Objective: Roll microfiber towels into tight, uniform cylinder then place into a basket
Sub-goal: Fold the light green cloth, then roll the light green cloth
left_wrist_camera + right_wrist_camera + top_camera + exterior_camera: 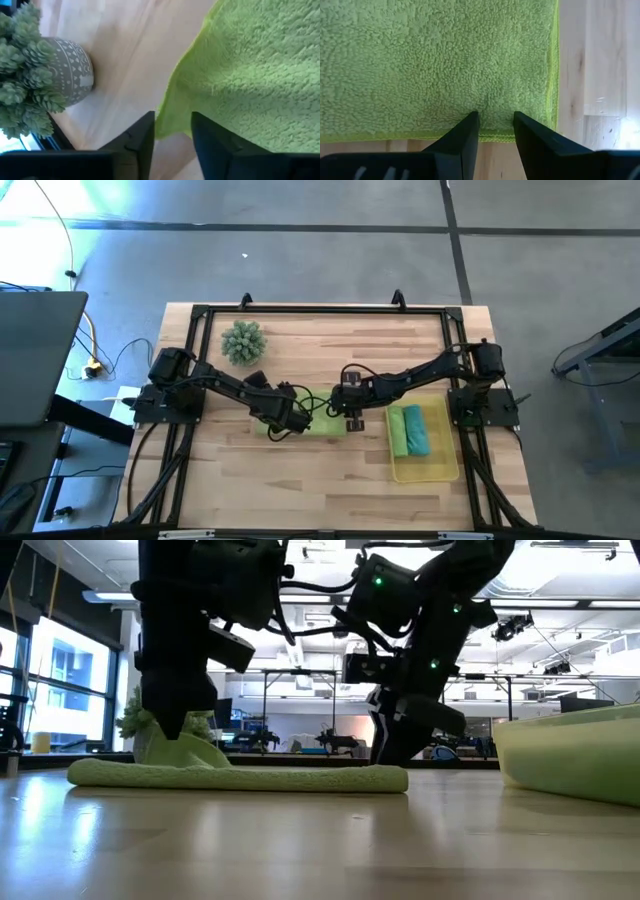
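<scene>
lying flat on the wooden table point(330, 480), near its middle: a lime green towel point(240, 777), spread out beside the yellow basket point(447, 465) and well apart from it. used as the landmark here: that towel.

just over one corner of the towel, on the side away from the basket: the left gripper point(171, 137), fingers point(142, 142) slightly apart above the raised corner of cloth, which stands in a small peak in the low view. not closed on the cloth.

standing at the towel's opposite end, the one nearer the basket: the right gripper point(496, 131), fingers point(532, 137) a little apart and pressed down over the hemmed edge, tips on or just above the pile. hard to tell whether any cloth is actually gripped; no fold raised between them.

resting in the basket, beyond the towel's right-gripper end: two rolled towels side by side, one lime green roll point(399, 430) and one teal blue roll point(417, 430), touching each other.

sitting farther back, past the towel's left-gripper corner: a spiky green plant point(243, 342) in a patterned grey pot point(75, 67), well apart from the cloth.
</scene>
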You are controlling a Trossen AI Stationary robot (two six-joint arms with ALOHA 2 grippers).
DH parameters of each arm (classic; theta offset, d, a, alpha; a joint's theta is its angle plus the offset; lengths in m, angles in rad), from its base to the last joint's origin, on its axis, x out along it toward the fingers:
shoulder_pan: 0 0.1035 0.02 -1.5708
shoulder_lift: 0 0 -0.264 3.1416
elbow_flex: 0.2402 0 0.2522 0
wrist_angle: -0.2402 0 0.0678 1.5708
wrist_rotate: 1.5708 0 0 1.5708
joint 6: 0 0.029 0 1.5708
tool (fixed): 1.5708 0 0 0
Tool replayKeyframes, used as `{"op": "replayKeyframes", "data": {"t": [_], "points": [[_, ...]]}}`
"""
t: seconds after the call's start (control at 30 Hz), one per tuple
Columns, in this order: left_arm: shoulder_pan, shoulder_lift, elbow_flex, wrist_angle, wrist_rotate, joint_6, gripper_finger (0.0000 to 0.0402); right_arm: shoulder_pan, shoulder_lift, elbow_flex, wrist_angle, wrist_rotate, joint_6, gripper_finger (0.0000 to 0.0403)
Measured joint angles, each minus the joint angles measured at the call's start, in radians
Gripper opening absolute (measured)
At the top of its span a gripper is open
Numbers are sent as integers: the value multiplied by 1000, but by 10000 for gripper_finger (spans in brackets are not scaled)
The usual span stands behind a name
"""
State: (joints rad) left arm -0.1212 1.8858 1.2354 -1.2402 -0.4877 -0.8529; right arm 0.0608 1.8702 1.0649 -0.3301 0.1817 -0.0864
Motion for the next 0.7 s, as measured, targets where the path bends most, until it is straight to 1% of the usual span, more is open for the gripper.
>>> {"op": "replayKeyframes", "data": {"t": [0.1, 0.17, 0.33, 0.43, 0.53, 0.63, 0.7], "points": [[2, 0, 3, -4, 54, -3, 143, -2, 0, 0, 0, 1, -1, 116], [1, 0, 11, -6, 120, -22, 150, -6, 0, 0, 1, 9, -7, 116], [-13, 0, 17, -6, 272, -35, 145, -29, 0, 0, 2, 12, -8, 116], [-35, 0, 17, -6, 338, -41, 135, -39, 0, 0, 3, 13, -8, 116], [-62, 0, 17, 10, 331, -44, 125, -44, 0, 0, 6, 12, -4, 116], [-79, 0, 8, 68, 262, -45, 118, -44, 0, 0, 7, 9, 0, 116], [-84, 0, -14, 124, 252, -43, 114, -43, 0, 0, 7, 8, 0, 116]]}}
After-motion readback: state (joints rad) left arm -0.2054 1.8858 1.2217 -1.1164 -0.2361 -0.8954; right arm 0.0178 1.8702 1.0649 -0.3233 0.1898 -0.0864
